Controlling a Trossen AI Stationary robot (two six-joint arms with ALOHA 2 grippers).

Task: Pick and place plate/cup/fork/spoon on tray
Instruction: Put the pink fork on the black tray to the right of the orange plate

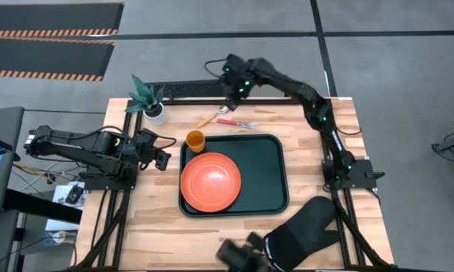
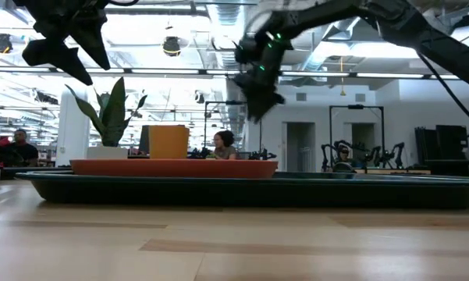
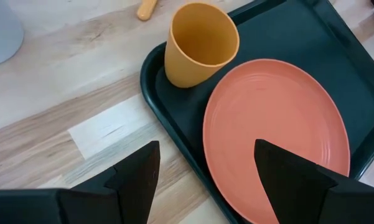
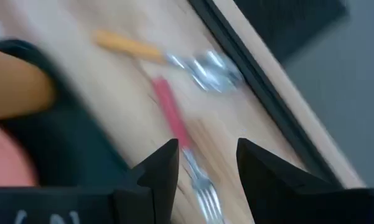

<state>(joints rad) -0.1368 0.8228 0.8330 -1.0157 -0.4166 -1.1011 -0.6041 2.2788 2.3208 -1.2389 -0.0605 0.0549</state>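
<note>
The dark tray (image 1: 268, 174) lies mid-table with the orange-red plate (image 1: 210, 181) flat on its left half and the small orange cup (image 1: 195, 140) upright in its far left corner. The pink-handled fork (image 1: 236, 122) and the orange-handled spoon (image 1: 210, 117) lie on the wood just beyond the tray's far rim. My right gripper (image 1: 229, 100) hangs open above them, empty; its wrist view shows the fork (image 4: 174, 121) and the spoon (image 4: 168, 57) under its fingers. My left gripper (image 1: 165, 157) is open and empty at the tray's left edge, with the cup (image 3: 200, 45) and plate (image 3: 277, 130) ahead of it.
A potted plant (image 1: 151, 102) stands at the far left corner of the table. A black oven mitt (image 1: 306, 227) lies at the near right. A dark object (image 1: 238, 255) sits at the near edge. People sit in the room behind (image 2: 222, 144).
</note>
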